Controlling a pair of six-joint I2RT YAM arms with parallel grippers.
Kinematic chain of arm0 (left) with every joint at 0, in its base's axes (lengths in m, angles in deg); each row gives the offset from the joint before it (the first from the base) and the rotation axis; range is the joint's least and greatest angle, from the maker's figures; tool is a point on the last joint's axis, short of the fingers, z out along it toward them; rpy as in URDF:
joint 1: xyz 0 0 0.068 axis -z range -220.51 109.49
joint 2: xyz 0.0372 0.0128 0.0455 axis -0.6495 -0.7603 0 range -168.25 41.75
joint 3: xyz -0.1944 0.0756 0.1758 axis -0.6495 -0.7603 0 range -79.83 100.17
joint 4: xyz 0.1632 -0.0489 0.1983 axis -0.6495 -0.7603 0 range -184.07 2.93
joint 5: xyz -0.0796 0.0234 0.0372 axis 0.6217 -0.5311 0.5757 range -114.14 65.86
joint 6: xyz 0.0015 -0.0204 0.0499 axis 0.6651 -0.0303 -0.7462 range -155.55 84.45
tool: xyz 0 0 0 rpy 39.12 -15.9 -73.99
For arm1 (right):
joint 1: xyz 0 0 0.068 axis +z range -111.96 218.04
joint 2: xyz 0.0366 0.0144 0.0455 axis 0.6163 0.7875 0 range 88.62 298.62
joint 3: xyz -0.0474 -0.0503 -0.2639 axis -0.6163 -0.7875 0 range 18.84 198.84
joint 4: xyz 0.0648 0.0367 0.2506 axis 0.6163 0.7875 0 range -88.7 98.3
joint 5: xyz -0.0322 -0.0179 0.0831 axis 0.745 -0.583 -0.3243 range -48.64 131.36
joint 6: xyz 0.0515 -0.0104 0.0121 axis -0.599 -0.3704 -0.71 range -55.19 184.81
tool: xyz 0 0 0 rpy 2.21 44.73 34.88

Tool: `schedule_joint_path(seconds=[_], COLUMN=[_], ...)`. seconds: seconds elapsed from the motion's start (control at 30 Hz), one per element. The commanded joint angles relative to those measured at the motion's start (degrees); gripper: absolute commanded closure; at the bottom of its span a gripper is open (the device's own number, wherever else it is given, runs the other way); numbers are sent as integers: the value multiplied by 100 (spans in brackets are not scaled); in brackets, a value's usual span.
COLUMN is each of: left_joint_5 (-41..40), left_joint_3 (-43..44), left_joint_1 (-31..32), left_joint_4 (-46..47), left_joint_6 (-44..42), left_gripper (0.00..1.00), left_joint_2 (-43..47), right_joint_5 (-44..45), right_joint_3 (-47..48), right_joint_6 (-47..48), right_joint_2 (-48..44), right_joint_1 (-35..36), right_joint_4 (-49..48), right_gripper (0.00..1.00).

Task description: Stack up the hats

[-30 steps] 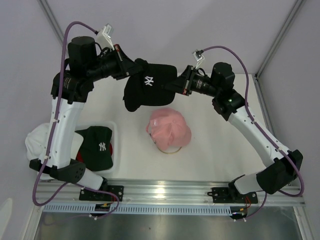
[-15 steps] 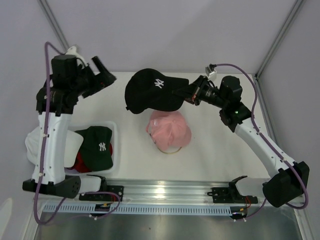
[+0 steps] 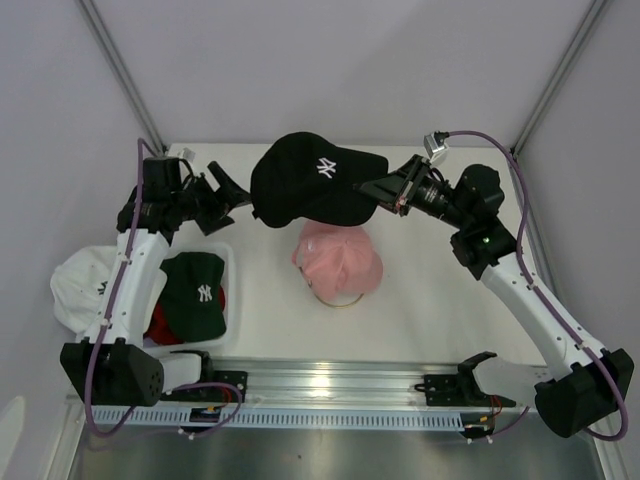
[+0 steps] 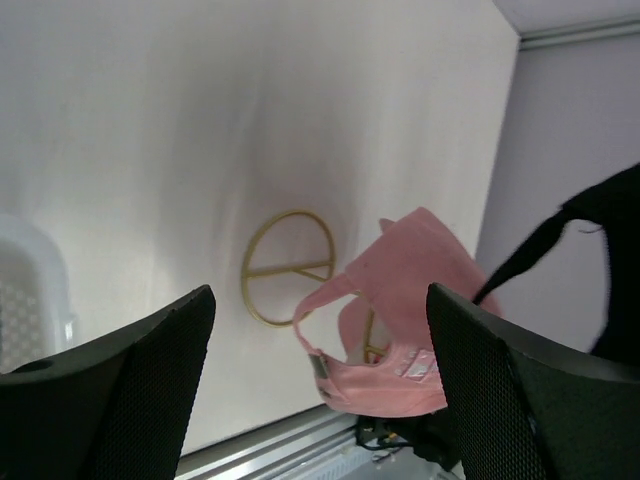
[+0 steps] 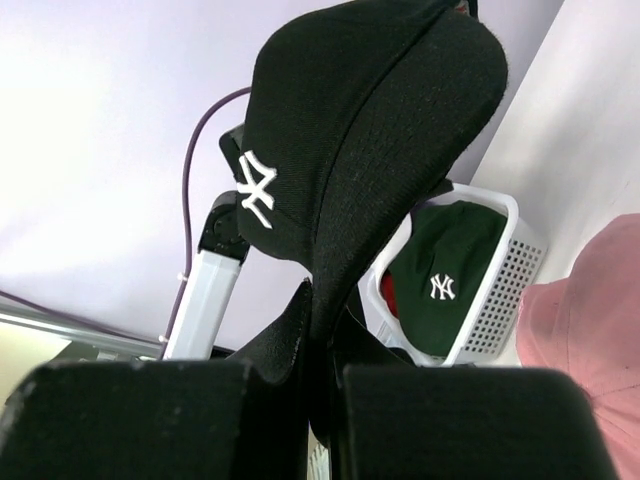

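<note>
Top external: R tool (image 3: pixel 372 190) grips black cap (image 3: pixel 305 185), overlapping pink cap (image 3: pixel 345 262); L tool (image 3: pixel 230 185) spread.

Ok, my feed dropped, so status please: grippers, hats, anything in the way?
Right gripper shut on black cap by its brim, held above pink cap. Left gripper open, empty, near the basket. Nothing between the caps.

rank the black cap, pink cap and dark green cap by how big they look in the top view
1. black cap: largest, though it is held up nearer the camera
2. pink cap
3. dark green cap: looks close to the pink one, so the order of those two is unsure
</note>
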Motion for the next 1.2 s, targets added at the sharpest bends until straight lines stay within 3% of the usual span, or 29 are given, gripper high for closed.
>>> schedule_joint_path(seconds=[0.0,0.2,0.5,0.7,1.0,1.1,1.17], left_joint_5=[1065,1996,2481,2604,2806,3025,3253], left_joint_3=[-44,290,466,483,562,484,361], left_joint_1=[3,-146,-50,364,565,662,663], left_joint_4=[1317,1792,1767,1890,2091,2240,2399], left_joint_6=[521,987,1085,1129,1155,1138,1138], left_gripper=[11,12,16,20,47,46,39], left_joint_2=[26,-317,-660,-870,-924,-959,-924], right_joint_5=[-97,-53,290,220,176,97,62], right_joint_3=[-22,-49,-49,57,127,118,127], right_joint_6=[-10,-379,-493,-441,-229,-212,-151], right_joint_2=[-201,-149,-87,-26,-61,-52,-61], right_joint_1=[-12,49,243,260,260,260,251], right_joint_4=[-393,-762,-1201,-1333,-1122,-1175,-1139], right_gripper=[100,100,100,100,100,100,100])
